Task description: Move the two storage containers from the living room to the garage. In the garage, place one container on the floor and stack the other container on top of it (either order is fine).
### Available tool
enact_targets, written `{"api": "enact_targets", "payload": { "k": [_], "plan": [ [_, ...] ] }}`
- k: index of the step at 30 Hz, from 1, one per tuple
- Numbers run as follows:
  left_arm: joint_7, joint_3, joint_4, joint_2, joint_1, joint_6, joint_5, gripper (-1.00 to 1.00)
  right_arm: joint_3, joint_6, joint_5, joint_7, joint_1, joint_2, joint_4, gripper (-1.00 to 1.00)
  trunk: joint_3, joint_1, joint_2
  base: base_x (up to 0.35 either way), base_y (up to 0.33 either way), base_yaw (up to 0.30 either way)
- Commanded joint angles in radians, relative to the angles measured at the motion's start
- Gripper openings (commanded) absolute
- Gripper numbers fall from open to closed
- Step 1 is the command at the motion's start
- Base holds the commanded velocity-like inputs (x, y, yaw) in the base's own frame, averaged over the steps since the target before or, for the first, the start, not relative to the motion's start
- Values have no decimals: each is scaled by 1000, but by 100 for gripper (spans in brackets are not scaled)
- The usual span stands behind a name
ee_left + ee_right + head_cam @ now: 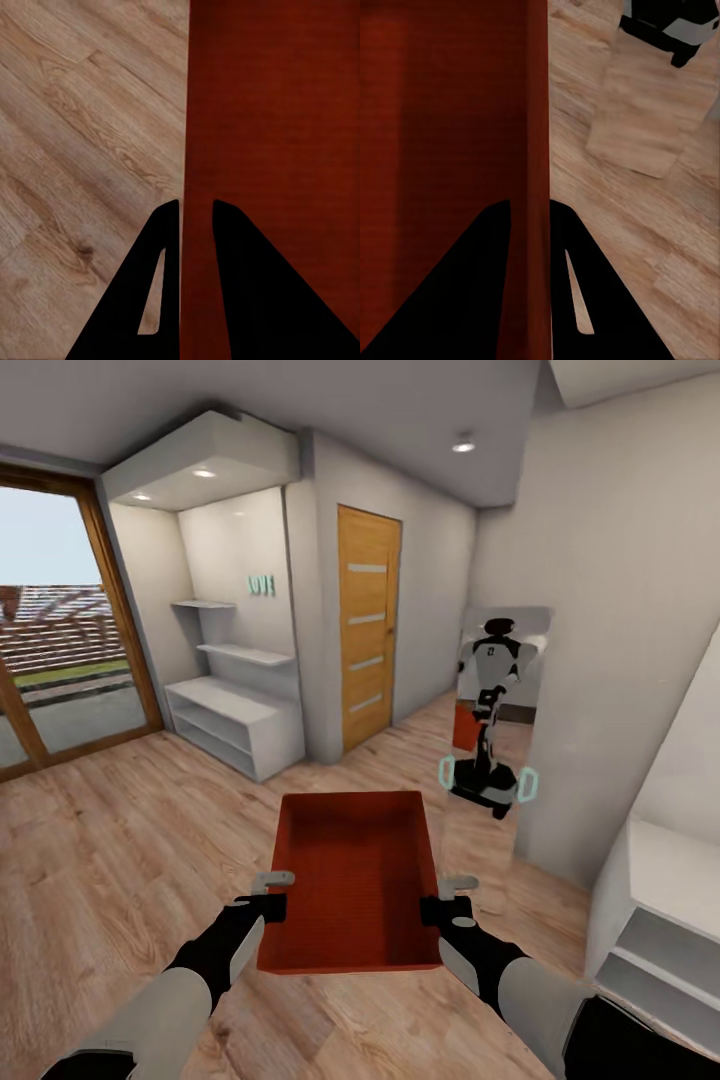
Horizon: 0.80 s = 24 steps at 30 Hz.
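Left gripper (pixel 272 895) clamped on left wall of storage container (pixel 355 880), one finger inside, one outside. Right gripper (pixel 448 900) pinched right wall same way. Container held level between both arms above wood plank floor (pixel 120 860), open top up, nothing inside. Wall mirror (pixel 500 700) ahead right showed robot's reflection. Wooden door (pixel 368 625) ahead, white shelf unit (pixel 235 725) at left, glass door (pixel 50 630) far left.

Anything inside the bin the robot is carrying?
The bin looks empty in the head view: bare ribbed orange-red bottom and walls. The left tool and right tool clamp its side walls. The wood floor beside the bin is bare.
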Motion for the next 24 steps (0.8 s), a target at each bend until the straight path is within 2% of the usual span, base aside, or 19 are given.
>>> {"api": "enact_targets", "payload": {
  "k": [1, 7, 24],
  "plan": [
    [10, 2, -2, 1, -1, 7, -1, -100, 5, -7, -3, -14, -1, -30, 60, -100, -2, 1, -2, 322, 0, 24],
    [10, 2, -2, 1, -1, 7, 0, -100, 5, -7, -3, -14, -1, -30, 60, -100, -2, 1, -2, 322, 0, 167],
    [10, 2, -2, 1, -1, 7, 1, -100, 5, -7, -3, -14, -1, -30, 60, -100, -2, 1, -2, 322, 0, 258]
  ]
}}
